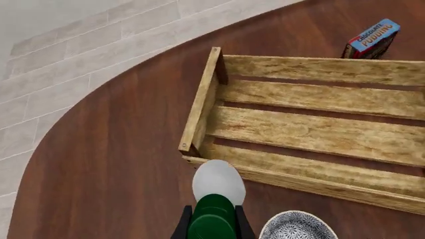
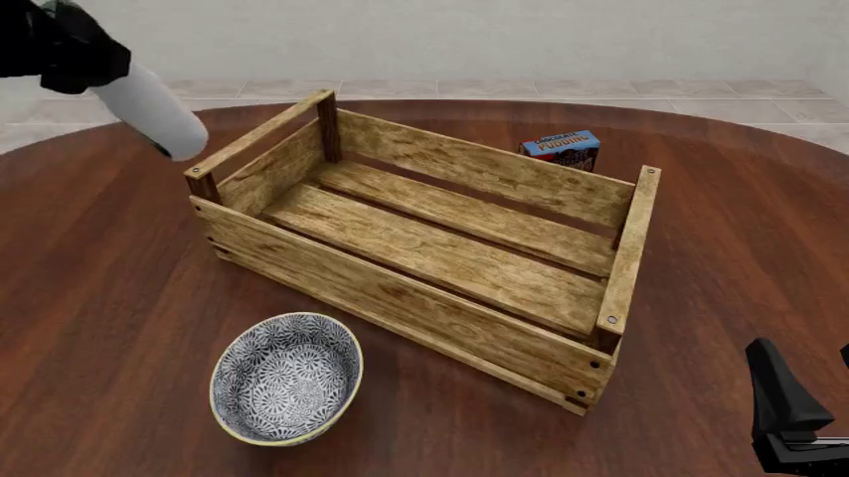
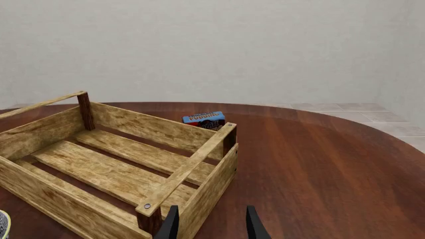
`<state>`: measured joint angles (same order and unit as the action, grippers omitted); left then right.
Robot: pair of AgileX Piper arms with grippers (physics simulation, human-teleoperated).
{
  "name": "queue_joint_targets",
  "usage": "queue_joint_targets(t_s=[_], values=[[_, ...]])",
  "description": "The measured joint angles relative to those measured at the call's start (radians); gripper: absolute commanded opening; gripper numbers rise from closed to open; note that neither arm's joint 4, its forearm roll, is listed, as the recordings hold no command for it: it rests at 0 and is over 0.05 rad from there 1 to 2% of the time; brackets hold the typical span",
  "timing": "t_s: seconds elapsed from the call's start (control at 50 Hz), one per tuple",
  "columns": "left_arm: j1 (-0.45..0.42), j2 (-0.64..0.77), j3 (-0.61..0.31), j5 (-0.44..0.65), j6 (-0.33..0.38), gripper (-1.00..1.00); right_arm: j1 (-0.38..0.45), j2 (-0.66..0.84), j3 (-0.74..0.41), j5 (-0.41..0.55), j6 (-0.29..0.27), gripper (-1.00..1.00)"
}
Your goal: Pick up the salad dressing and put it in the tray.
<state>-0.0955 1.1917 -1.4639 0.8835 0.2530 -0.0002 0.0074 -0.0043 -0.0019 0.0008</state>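
My left gripper (image 2: 74,50) is shut on the salad dressing (image 2: 153,111), a white bottle, and holds it tilted in the air at the far left, just outside the left end of the tray (image 2: 398,288). In the left wrist view the bottle's dark green cap (image 1: 213,216) sits between the fingers and its white body (image 1: 218,180) points toward the tray's near left corner (image 1: 192,144). The tray is a wooden slatted crate and holds nothing. My right gripper (image 3: 210,224) is open and empty, low near the table's front right, beside the tray's right end (image 3: 189,169).
A blue-and-white patterned bowl (image 2: 286,377) stands in front of the tray's left half; it also shows in the left wrist view (image 1: 297,226). A small blue pudding box (image 2: 562,149) stands behind the tray. The table's round edge (image 1: 126,74) curves past on the left.
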Motion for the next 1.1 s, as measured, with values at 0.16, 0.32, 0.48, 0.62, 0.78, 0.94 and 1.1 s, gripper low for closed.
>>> queue_joint_targets(t_s=[0.16,0.32,0.48,0.62,0.78,0.94,1.1], values=[[-0.072,0.073,-0.038,-0.024,0.012,-1.0,0.0,0.0,0.0,0.0,0.0,1.0],[-0.129,0.146,-0.081,-0.045,0.026,-1.0,0.0,0.0,0.0,0.0,0.0,1.0],[-0.182,0.224,-0.104,-0.081,0.032,-1.0,0.0,0.0,0.0,0.0,0.0,1.0],[-0.219,0.303,-0.139,-0.106,0.021,-1.0,0.0,0.0,0.0,0.0,0.0,1.0],[-0.27,0.392,-0.194,-0.123,-0.01,-1.0,0.0,0.0,0.0,0.0,0.0,1.0],[-0.308,0.456,-0.212,-0.15,-0.014,-1.0,0.0,0.0,0.0,0.0,0.0,1.0],[-0.328,0.518,-0.229,-0.181,-0.023,-1.0,0.0,0.0,0.0,0.0,0.0,1.0]])
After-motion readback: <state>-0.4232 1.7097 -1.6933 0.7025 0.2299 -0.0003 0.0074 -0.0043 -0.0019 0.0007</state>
